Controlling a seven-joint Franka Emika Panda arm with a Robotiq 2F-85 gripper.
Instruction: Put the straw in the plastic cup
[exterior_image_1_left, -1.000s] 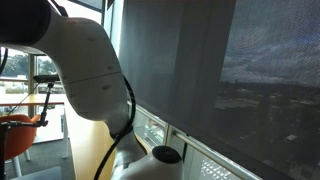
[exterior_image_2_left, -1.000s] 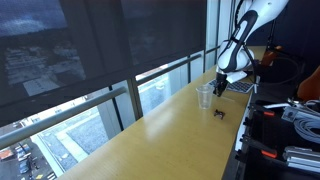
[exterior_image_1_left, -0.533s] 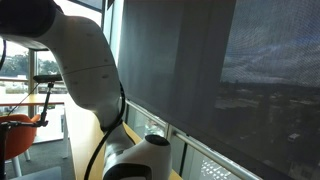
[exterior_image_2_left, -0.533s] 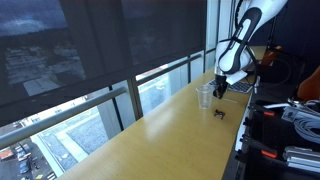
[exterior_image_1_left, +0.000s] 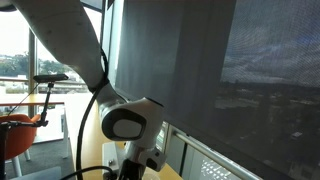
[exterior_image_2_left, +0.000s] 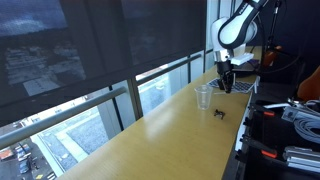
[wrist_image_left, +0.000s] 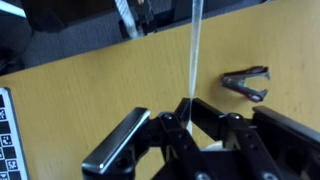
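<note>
My gripper (wrist_image_left: 186, 108) is shut on the straw (wrist_image_left: 195, 50), a thin translucent white tube that runs up from between the fingertips in the wrist view. In an exterior view the gripper (exterior_image_2_left: 227, 80) hangs over the wooden table, just beside and above the small translucent plastic cup (exterior_image_2_left: 204, 96), which stands upright. The straw is too thin to make out there. The cup is not clearly visible in the wrist view. In an exterior view only the wrist and gripper body (exterior_image_1_left: 138, 160) show, close up.
A small black clip-like tool (wrist_image_left: 247, 83) lies on the wooden table (exterior_image_2_left: 150, 140) near the cup; it also shows in an exterior view (exterior_image_2_left: 220, 112). A flat checkered board (exterior_image_2_left: 241, 86) sits behind the gripper. Windows with dark blinds (exterior_image_2_left: 100, 45) run along the table's far side.
The arm has swung and its wrist has come into the close exterior view. The gripper has moved upward and sideways. The cup and the clip have not moved.
</note>
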